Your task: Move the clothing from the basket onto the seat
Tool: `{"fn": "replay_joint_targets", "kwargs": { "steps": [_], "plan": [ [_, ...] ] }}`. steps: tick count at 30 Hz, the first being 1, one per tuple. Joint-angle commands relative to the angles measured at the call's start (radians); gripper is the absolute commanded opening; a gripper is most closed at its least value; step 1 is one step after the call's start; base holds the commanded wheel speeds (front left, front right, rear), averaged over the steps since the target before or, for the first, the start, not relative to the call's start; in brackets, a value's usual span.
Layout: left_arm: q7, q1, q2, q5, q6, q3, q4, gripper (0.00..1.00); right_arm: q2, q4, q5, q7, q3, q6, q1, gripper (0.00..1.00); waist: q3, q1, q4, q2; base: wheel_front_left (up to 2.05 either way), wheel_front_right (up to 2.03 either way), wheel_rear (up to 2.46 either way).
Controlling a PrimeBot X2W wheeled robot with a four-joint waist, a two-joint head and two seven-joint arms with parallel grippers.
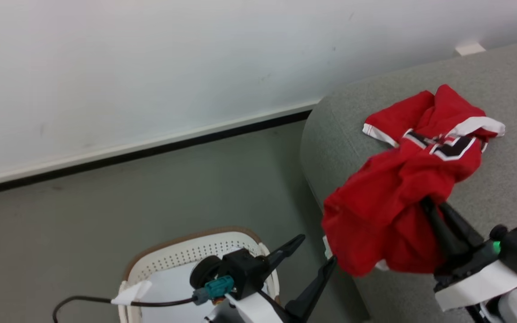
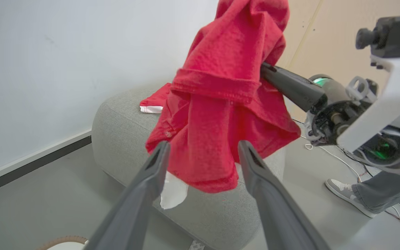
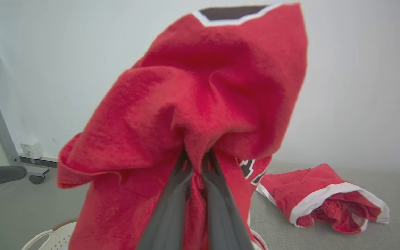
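My right gripper (image 1: 429, 204) is shut on a fold of red clothing (image 1: 384, 211), which hangs over the front corner of the grey seat (image 1: 510, 80). From the right wrist, the fingers (image 3: 172, 208) pinch the red cloth (image 3: 200, 104). A second red garment (image 1: 438, 112) with white trim lies on the seat. The white basket (image 1: 186, 237) with a brown rim stands on the floor at the bottom left. Above it my left gripper (image 1: 317, 249) is open and holds nothing, its fingertips just short of the hanging cloth (image 2: 221, 114).
A flat white pad (image 1: 168, 287) lies inside the basket. A white wall with a dark baseboard (image 1: 151, 150) runs behind. A person's shoe (image 2: 346, 189) and loose cables sit on the floor beyond the seat. A metal post on a caster (image 3: 2, 139) stands by the wall.
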Motion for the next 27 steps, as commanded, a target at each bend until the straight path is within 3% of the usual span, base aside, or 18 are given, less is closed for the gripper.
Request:
{"fn": "replay_joint_targets", "kwargs": {
  "steps": [1, 8, 14, 22, 27],
  "plan": [
    [-0.003, -0.01, 0.009, 0.006, -0.004, 0.002, -0.005, 1.0, -0.002, -0.007, -0.01, -0.003, -0.014, -0.002, -0.025, 0.0, 0.052, 0.0, -0.006, 0.0, 0.0, 0.0, 0.0],
    [0.034, -0.083, 0.059, 0.034, -0.008, 0.024, -0.066, 1.0, 0.007, -0.009, -0.075, -0.003, -0.207, -0.002, -0.21, 0.0, 0.272, 0.0, 0.035, 0.0, 0.0, 0.0, 0.0],
    [0.07, -0.158, 0.115, 0.053, -0.002, 0.071, -0.141, 1.0, -0.062, 0.048, -0.1, 0.049, -0.409, -0.002, -0.454, 0.0, 0.458, 0.0, 0.081, 0.0, 0.0, 0.0, 0.0],
    [0.074, -0.213, 0.14, 0.04, 0.012, 0.126, -0.193, 1.0, -0.137, 0.336, -0.246, 0.078, -0.696, -0.002, -0.675, 0.0, 0.587, 0.0, 0.136, 0.0, 0.0, 0.0, 0.0],
    [0.049, -0.213, 0.137, 0.032, 0.006, 0.127, -0.178, 1.0, -0.083, 0.53, -0.335, 0.039, -0.833, -0.002, -0.64, 0.0, 0.598, 0.0, 0.153, 0.0, 0.0, 0.0, 0.0]
  ]
}}
